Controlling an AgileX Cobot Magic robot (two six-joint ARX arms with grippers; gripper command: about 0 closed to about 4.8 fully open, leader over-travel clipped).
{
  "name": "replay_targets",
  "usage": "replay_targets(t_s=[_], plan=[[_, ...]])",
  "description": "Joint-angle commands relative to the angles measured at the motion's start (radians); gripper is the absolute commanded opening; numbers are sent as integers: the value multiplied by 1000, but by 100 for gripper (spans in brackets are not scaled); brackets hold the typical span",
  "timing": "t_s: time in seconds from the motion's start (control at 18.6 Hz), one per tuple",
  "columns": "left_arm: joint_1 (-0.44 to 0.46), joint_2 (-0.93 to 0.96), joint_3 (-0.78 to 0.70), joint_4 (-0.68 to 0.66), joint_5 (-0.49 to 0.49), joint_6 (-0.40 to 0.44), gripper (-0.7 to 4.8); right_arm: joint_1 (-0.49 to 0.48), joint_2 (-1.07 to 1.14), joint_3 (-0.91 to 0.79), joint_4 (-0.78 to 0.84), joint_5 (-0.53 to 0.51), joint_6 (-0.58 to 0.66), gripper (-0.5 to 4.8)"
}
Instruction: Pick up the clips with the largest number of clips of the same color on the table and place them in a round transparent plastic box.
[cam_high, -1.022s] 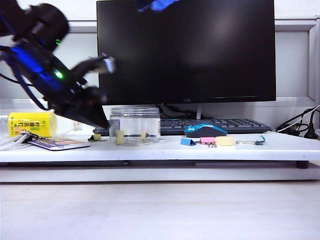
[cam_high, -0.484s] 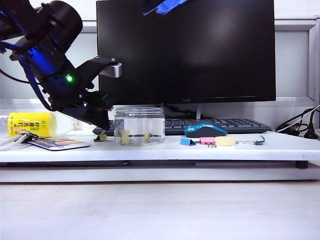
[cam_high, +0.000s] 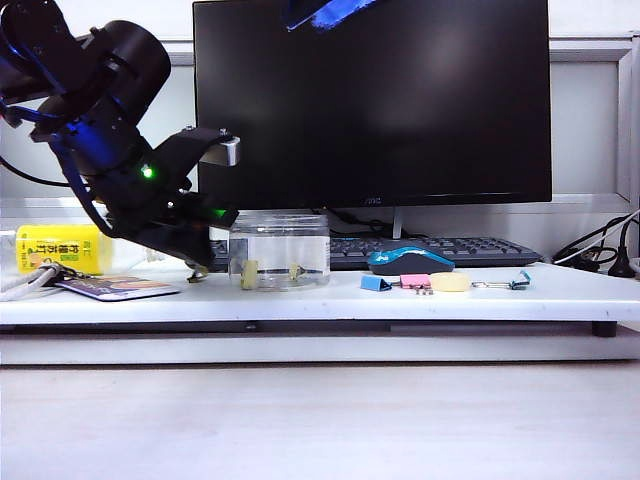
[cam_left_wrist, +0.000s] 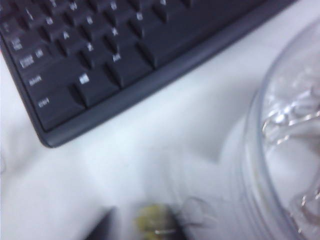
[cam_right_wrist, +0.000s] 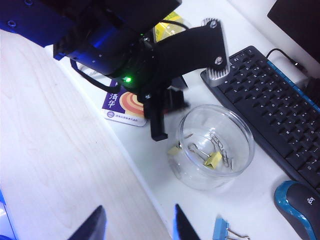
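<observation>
Left gripper (cam_high: 200, 262) — low over the white shelf (cam_high: 300, 300), just left of the round transparent plastic box (cam_high: 279, 250); black fingers (cam_right_wrist: 159, 124) point down at the shelf surface. A blurred pale-yellow clip (cam_left_wrist: 152, 220) lies at the fingertips, beside the box wall; whether the jaws are parted or pinching it cannot be told.

Round transparent plastic box — upright on the shelf in front of the keyboard (cam_high: 430, 250); holds two pale-yellow clips (cam_right_wrist: 214, 159) with wire handles.

Right gripper (cam_right_wrist: 137, 227) — raised high above the desk edge, jaws parted with nothing between them.

Other items on the shelf — computer mouse (cam_high: 410, 261); blue clip (cam_high: 376, 283), pink clip (cam_high: 415, 282) and a pale-yellow oval piece (cam_high: 450, 282) in a row right of the box; yellow-labelled bottle (cam_high: 62, 247) on its side at far left; card (cam_high: 118, 288) near it. Monitor (cam_high: 372, 100) behind.
</observation>
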Motion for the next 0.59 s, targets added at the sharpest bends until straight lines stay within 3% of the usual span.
replay_targets(t_s=[0.05, 0.16, 0.32, 0.59], plan=[[-2, -1, 1, 17, -2, -5, 125, -3, -2, 4, 10, 1, -2, 179], [-2, 0, 1, 18, -2, -5, 46, -3, -2, 4, 11, 1, -2, 179], [-2, 3, 1, 28, 8, -10, -6, -3, -2, 4, 10, 1, -2, 179], [-2, 3, 1, 35, 9, -33, -6, -3, -2, 4, 10, 1, -2, 179]])
